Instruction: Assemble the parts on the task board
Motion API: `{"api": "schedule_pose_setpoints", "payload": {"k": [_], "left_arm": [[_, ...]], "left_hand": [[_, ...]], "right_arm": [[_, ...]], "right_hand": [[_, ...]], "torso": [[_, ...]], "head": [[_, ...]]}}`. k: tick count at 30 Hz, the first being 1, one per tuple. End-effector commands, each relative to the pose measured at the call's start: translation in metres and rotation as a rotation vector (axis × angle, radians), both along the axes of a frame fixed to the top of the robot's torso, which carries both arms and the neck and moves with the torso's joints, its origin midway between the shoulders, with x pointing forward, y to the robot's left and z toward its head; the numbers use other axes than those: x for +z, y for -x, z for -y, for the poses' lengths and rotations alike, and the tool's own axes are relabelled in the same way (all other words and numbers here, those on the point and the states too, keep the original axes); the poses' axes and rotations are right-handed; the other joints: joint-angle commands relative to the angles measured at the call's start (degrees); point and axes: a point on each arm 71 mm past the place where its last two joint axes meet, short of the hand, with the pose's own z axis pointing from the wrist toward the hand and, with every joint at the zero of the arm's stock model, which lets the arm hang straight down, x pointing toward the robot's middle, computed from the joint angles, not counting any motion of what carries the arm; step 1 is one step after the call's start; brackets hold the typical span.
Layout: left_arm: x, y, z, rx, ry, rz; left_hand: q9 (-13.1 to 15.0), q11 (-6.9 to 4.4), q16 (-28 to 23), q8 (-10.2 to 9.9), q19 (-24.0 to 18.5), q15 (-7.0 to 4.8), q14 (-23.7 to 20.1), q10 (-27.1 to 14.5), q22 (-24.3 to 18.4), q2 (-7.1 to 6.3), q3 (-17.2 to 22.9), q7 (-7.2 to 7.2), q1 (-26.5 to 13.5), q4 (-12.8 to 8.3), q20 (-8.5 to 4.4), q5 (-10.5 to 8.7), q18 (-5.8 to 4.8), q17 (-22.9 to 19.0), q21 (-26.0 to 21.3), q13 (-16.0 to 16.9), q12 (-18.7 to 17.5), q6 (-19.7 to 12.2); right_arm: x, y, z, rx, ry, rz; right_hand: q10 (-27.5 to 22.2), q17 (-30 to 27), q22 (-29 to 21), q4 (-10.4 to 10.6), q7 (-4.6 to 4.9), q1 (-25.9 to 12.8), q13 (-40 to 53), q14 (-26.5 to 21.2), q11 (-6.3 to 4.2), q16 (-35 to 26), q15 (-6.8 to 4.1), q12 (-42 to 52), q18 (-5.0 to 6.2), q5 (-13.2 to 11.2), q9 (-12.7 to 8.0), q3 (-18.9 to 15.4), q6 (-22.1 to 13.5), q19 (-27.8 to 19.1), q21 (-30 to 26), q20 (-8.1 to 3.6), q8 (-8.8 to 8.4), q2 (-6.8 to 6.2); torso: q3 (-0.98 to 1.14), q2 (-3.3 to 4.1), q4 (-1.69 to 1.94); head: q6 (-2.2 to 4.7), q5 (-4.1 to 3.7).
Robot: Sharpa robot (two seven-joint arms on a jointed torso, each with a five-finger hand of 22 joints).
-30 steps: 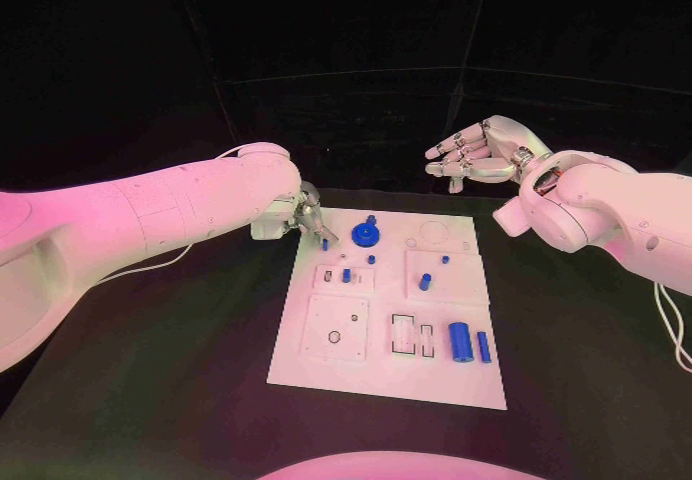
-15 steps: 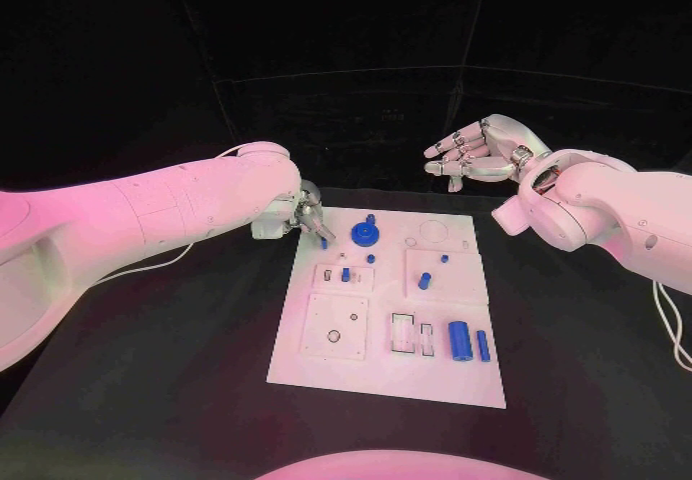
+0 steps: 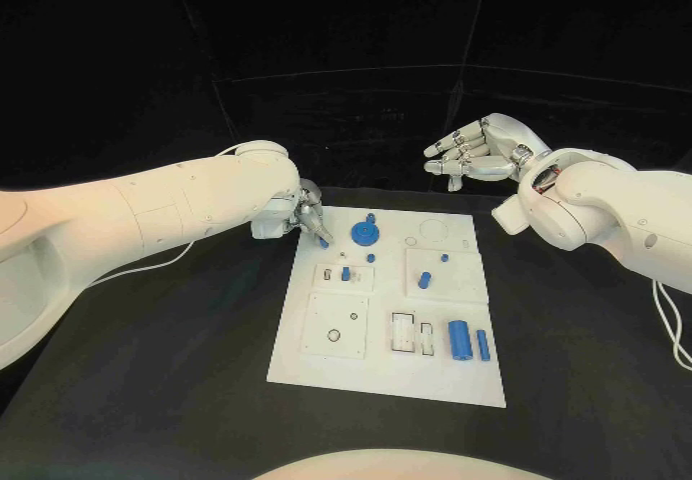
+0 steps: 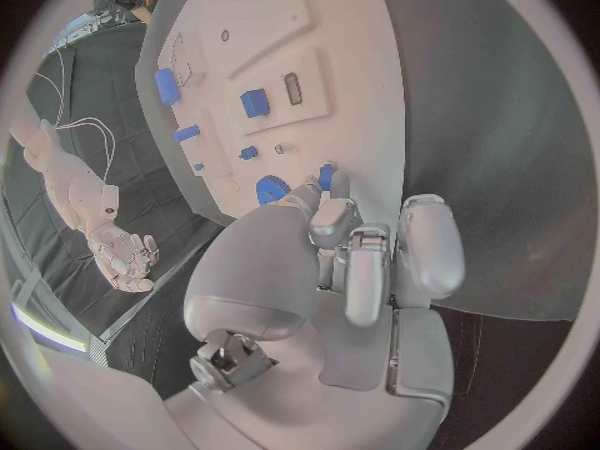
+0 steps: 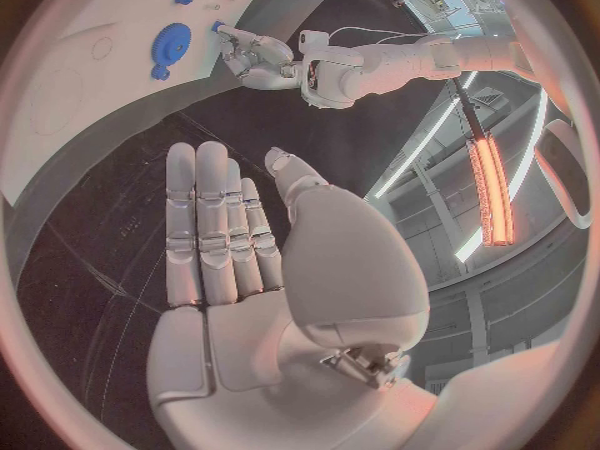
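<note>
A black table (image 3: 173,340) under dark drapes carries the white task board (image 3: 389,370) at its middle, blue parts (image 3: 460,340) scattered across it (a round one near the far edge). The left hand (image 3: 306,220) pinches a small blue peg (image 3: 323,241) at the board's far left corner. The right hand (image 3: 479,150) hovers flat and empty beyond the board.

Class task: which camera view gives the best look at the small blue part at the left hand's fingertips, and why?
The left wrist view: the small blue part sits close, right at the left hand's fingertips on the task board. The head view shows it tiny, half hidden. In the right wrist view it is tiny and far off.
</note>
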Motion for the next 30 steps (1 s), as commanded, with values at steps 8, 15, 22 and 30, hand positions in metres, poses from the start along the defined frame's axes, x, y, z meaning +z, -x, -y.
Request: {"api": "schedule_pose_setpoints", "payload": {"k": [8, 15, 22, 30], "left_arm": [[0.003, 0.005, -0.006, 0.032, 0.129, 0.042], [0.004, 0.014, -0.009, 0.049, 0.201, 0.057], [0.004, 0.025, -0.012, 0.050, 0.231, 0.058], [0.002, 0.039, -0.015, 0.036, 0.227, 0.067]], "left_hand": [[0.87, 0.04, 0.18, 4.19, 0.48, 0.38, 6.14, 1.17, 1.39, -9.40, 28.49, 0.12, -10.90, -10.64, 0.53, 7.77, 0.52, 15.10, 0.46, -0.14, 0.40, 0.84], [1.45, -0.33, 0.18, 6.00, 1.01, 0.05, 6.14, 2.23, 2.42, -11.55, 30.91, -0.38, -13.84, -12.17, 0.26, 16.07, 0.32, 15.10, 1.14, 0.65, 1.23, 1.69], [1.46, -0.60, 0.18, 6.53, 1.26, -0.11, 6.14, 2.76, 2.95, -12.19, 30.90, -0.62, -14.92, -12.93, 0.09, 20.21, 0.22, 15.10, 1.47, 0.93, 1.51, 2.23], [1.38, -0.73, 0.18, 6.65, 1.53, -0.18, 6.14, 2.95, 3.48, -12.51, 30.78, -0.74, -15.03, -13.47, 0.02, 21.27, 0.09, 15.10, 1.85, 0.77, 1.39, 2.53]], "right_arm": [[0.002, 0.000, -0.001, 0.007, -0.003, 0.009], [0.002, 0.000, 0.000, 0.005, -0.002, 0.009], [0.002, -0.001, 0.001, 0.004, -0.002, 0.010], [0.002, -0.001, 0.001, 0.002, -0.002, 0.010]], "right_hand": [[-0.37, -0.05, 0.10, 0.23, 0.11, -0.28, -0.06, 0.06, -0.12, -0.23, 0.07, 0.17, 0.21, 0.24, 0.05, 0.07, -0.38, -0.19, -0.37, 0.06, 0.35, 0.30], [-0.37, -0.05, 0.10, 0.23, 0.11, -0.28, -0.06, 0.06, -0.12, -0.23, 0.07, 0.17, 0.21, 0.24, 0.05, 0.07, -0.38, -0.19, -0.37, 0.06, 0.35, 0.30], [-0.39, -0.10, 0.10, 0.26, 0.12, -0.27, -0.10, 0.05, -0.10, -0.22, 0.07, 0.18, 0.21, 0.25, 0.05, 0.07, -0.40, -0.19, -0.39, 0.06, 0.36, 0.28], [-0.39, -0.10, 0.10, 0.26, 0.12, -0.27, -0.10, 0.05, -0.10, -0.22, 0.07, 0.18, 0.21, 0.25, 0.05, 0.07, -0.40, -0.19, -0.39, 0.06, 0.36, 0.28]], "torso": [[-0.04, -0.08, 0.15], [-0.02, -0.09, 0.12], [0.00, -0.08, 0.06], [-0.02, -0.06, 0.03]], "head": [[0.02, 0.07], [0.04, 0.30], [0.13, 0.52], [0.12, 0.64]]}}
